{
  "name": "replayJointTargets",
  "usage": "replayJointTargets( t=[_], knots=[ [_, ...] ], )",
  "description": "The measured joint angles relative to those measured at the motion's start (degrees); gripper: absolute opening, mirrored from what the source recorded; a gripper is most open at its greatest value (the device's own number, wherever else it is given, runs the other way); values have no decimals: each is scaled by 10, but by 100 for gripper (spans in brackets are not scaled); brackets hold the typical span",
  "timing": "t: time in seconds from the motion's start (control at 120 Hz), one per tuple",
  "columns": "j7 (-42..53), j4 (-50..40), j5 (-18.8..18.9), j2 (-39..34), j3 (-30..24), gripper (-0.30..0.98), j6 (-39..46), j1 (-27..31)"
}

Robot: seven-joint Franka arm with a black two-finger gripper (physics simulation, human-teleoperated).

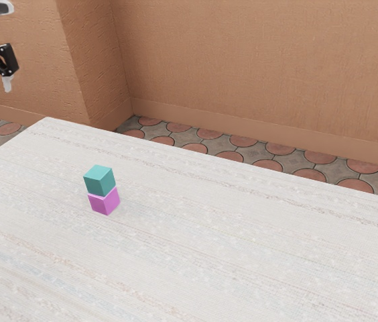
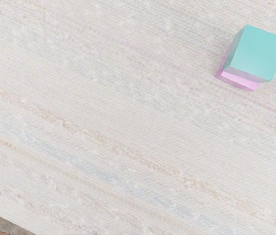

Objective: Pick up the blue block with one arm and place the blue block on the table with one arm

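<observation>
1. Tabletop (image 1: 242, 255) carries a two-block stack, and the blue block (image 1: 100, 181), teal in tone, sits on its upper level. It rests on the pink block (image 1: 104, 202), turned a little out of line with it.

2. Seen in the exterior view, my fingers (image 1: 7, 83) are high and well apart from the stack, between ten and eleven o'clock of it. From the outward flare of the linkage I judge them spread wide; they have hold of nothing.

3. The step in hand looks to be the approach. Next I should travel toward four or five o'clock in the exterior view, centre over the stack, turn to match the upper block's sides and descend.

4. The blue block will probably handle as light and stiff, with little risk of crushing. Its flat sides look smooth and could slip under a skewed grip, so I would take two opposite sides squarely, around mid-height, with modest pressure.

5. Reaching too low could catch the pink block as well, and a sideways brush could topple the pair. A straight lift should part them.

6. For the set-down, a spot toward three or four o'clock of the stack in the exterior view would suit: lower it flat, then let go gently.
</observation>
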Motion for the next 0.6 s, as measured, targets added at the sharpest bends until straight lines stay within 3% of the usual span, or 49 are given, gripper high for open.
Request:
replayJointTargets(
  t=[0.125,0.208,0.283,0.6],
  knots=[
    [0,11,4,-3,-4,69,-4,12],
    [-1,125,36,-10,-39,69,-16,32],
    [-1,170,52,-14,-73,69,-24,51],
    [-2,178,63,-14,-84,69,-38,-1]
  ],
)
